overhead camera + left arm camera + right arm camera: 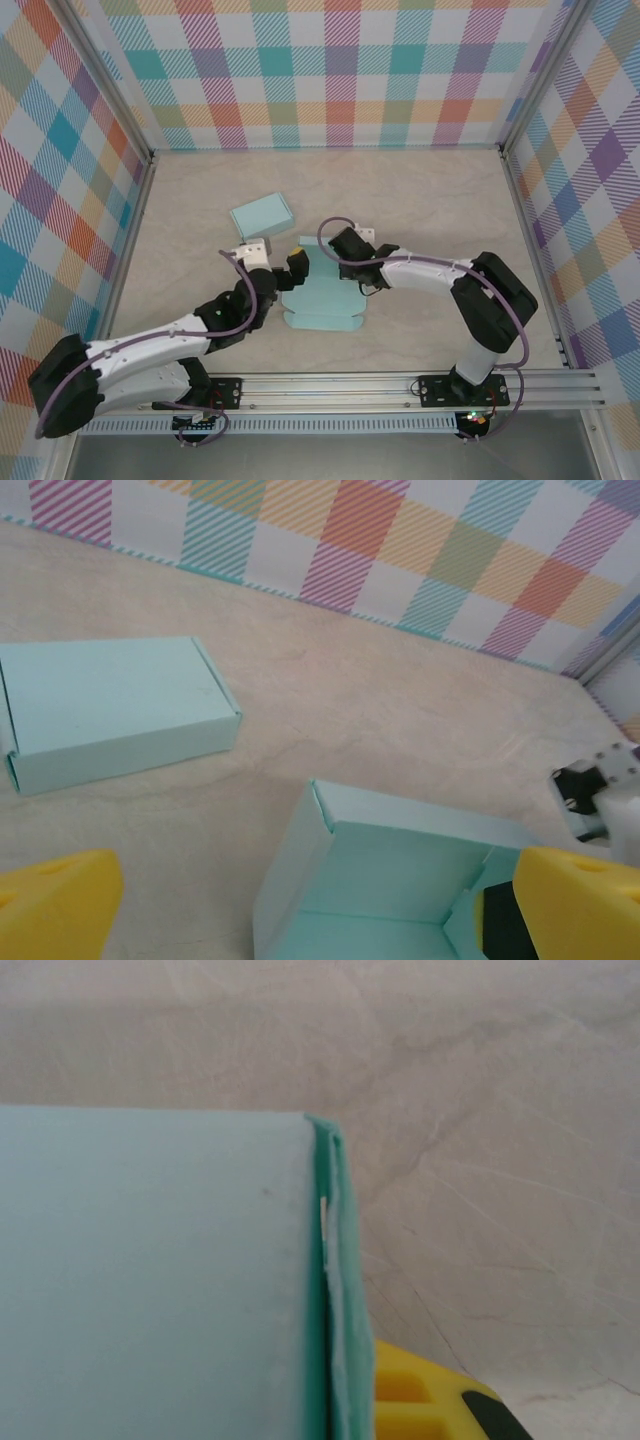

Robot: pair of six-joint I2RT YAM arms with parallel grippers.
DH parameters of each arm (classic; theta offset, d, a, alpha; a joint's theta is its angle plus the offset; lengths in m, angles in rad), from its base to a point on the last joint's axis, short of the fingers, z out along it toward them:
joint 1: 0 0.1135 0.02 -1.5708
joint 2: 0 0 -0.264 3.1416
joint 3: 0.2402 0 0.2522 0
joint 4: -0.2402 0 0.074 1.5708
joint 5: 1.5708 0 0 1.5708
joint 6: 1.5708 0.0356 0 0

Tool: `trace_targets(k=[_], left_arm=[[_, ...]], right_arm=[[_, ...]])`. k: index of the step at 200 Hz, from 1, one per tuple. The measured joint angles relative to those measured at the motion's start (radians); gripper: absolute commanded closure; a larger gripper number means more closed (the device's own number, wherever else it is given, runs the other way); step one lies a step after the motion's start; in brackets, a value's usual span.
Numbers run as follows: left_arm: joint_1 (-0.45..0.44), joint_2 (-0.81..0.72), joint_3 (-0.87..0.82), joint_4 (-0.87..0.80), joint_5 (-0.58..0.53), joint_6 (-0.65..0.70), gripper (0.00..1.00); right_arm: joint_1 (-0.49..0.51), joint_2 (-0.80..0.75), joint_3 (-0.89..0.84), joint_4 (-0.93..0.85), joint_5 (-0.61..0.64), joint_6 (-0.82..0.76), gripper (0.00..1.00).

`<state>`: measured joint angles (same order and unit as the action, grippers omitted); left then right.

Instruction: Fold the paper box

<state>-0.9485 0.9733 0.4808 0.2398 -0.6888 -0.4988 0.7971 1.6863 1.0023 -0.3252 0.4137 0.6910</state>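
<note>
Both arms meet at the half-folded box (320,300) in the middle.
The left arm stretches in low from 7 o'clock. The left gripper (315,905) has its yellow fingers (55,900) spread wide by the box's 10 o'clock corner. The right arm arcs in from 4 o'clock, and the right gripper (333,250) is pinched together on the box's right wall. A folded box (260,213) lies apart at 11 o'clock.

Two teal paper boxes: one closed box (261,214), one open box (325,300)
</note>
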Motion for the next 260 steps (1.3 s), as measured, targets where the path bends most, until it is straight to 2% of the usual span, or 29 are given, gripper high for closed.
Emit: trace_targets(k=[28, 59, 115, 157, 218, 260], left_arm=[[0.000, -0.125, 0.006, -0.104, 0.000, -0.010, 0.00], [0.000, -0.146, 0.035, -0.203, 0.011, -0.011, 0.00], [0.000, -0.145, 0.042, -0.271, 0.045, -0.011, 0.00], [0.002, -0.151, 0.042, -0.292, 0.053, -0.011, 0.00], [0.002, -0.212, 0.039, -0.294, 0.050, -0.014, 0.00], [0.002, -0.269, 0.025, -0.298, 0.037, -0.018, 0.00]], right_arm=[[-0.050, 0.000, 0.064, -0.154, -0.131, -0.071, 1.00], [-0.095, 0.007, 0.160, -0.339, -0.244, -0.162, 1.00], [-0.147, 0.174, 0.328, -0.578, -0.314, -0.314, 1.00], [-0.162, 0.251, 0.426, -0.669, -0.290, -0.357, 1.00], [-0.161, 0.430, 0.636, -0.804, -0.116, -0.350, 1.00], [-0.159, 0.537, 0.726, -0.838, -0.050, -0.347, 1.00]])
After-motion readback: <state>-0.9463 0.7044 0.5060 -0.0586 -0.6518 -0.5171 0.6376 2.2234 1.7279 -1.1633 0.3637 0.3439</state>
